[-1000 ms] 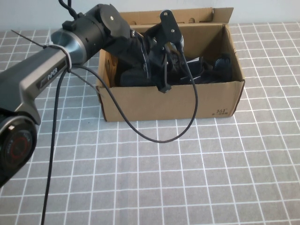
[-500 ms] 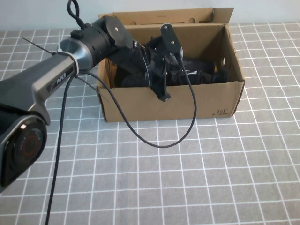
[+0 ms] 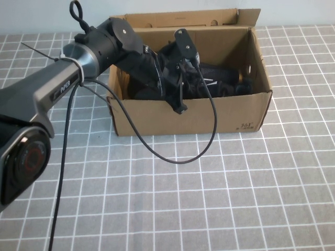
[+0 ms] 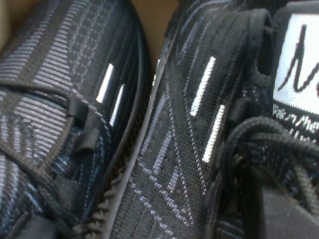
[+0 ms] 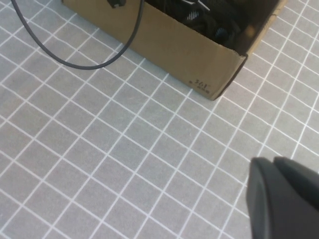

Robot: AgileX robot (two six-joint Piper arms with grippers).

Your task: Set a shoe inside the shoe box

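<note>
Shoe: black knit sneaker (image 3: 220, 86) lay inside the shoe box (image 3: 188, 116), long axis running left-right along the box; which end was the toe could not be told from the high view.
Shoe, close view: the left wrist view showed the shoe (image 4: 199, 129) with short white dashes on its side, black laces, ribbed sole edge.
Second shoe: a matching sneaker (image 4: 65, 109) lay just beside it, sides touching or nearly so.
Writing: tongue label (image 4: 299, 59) white with a black script mark, lettering not legible; small dark "361" print (image 3: 245, 125) at the box's near right corner, also seen in the right wrist view (image 5: 200, 85).
Box: brown cardboard, flap lid (image 3: 193, 18) standing open at the far side.
Left gripper: (image 3: 180, 78) reached down into the box's left half, over the shoes; jaw state could not be told.
Obstruction: the left arm (image 3: 104, 52) and its black cable (image 3: 209, 130) crossed the box's near wall and hid the shoes' left part.
Right gripper: (image 5: 284, 199) hung above the grid-patterned table (image 3: 209, 198), near and right of the box, well apart; only a dark part showed, jaw state could not be told.
</note>
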